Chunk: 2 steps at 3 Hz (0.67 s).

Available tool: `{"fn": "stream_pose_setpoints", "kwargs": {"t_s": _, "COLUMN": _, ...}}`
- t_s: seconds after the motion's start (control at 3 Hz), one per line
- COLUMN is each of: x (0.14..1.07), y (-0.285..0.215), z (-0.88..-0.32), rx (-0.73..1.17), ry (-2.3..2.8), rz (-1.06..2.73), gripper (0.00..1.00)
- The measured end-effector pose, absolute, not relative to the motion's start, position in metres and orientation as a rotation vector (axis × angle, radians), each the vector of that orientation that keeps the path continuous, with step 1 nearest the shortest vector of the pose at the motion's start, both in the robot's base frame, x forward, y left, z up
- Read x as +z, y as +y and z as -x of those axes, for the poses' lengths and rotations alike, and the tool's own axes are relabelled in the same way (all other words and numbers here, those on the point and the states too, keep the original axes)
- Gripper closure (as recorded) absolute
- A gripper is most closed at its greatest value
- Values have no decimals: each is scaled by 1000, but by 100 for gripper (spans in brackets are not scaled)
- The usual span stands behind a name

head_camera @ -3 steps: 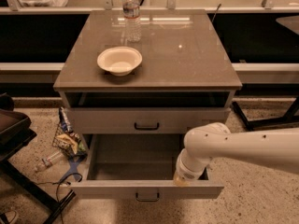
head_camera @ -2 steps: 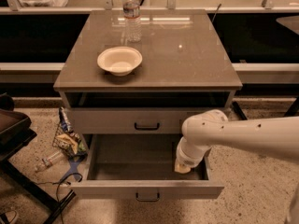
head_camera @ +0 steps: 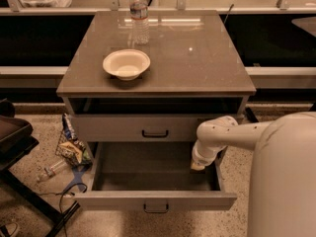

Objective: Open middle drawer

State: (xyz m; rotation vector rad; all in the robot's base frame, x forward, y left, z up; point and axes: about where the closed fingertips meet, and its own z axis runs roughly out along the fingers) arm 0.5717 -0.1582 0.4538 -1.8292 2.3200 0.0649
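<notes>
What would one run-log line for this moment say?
middle drawer: pulled out | hand: over its right rear corner | bowl, water bottle: on cabinet top

On the table the bowl sits front-left, the water bottle behind it; beneath, the middle drawer juts forward, with the gripper inside at its right.

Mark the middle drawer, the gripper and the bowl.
middle drawer (head_camera: 113,200): camera view, its front panel.
gripper (head_camera: 197,165): camera view, its tip, at the drawer's right side.
bowl (head_camera: 126,63): camera view, its inner bottom.
</notes>
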Motion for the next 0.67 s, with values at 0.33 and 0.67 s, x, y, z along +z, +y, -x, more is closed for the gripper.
{"fn": "stream_pose_setpoints", "kwargs": {"t_s": 0.33, "x": 446, "y": -158, "z": -573, "rx": 76, "ry": 2325, "rz": 1828, "gripper": 100}}
{"fn": "stream_pose_setpoints", "kwargs": {"t_s": 0.67, "x": 443, "y": -154, "z": -559, "rx": 88, "ry": 2347, "rz": 1830, "gripper": 100}}
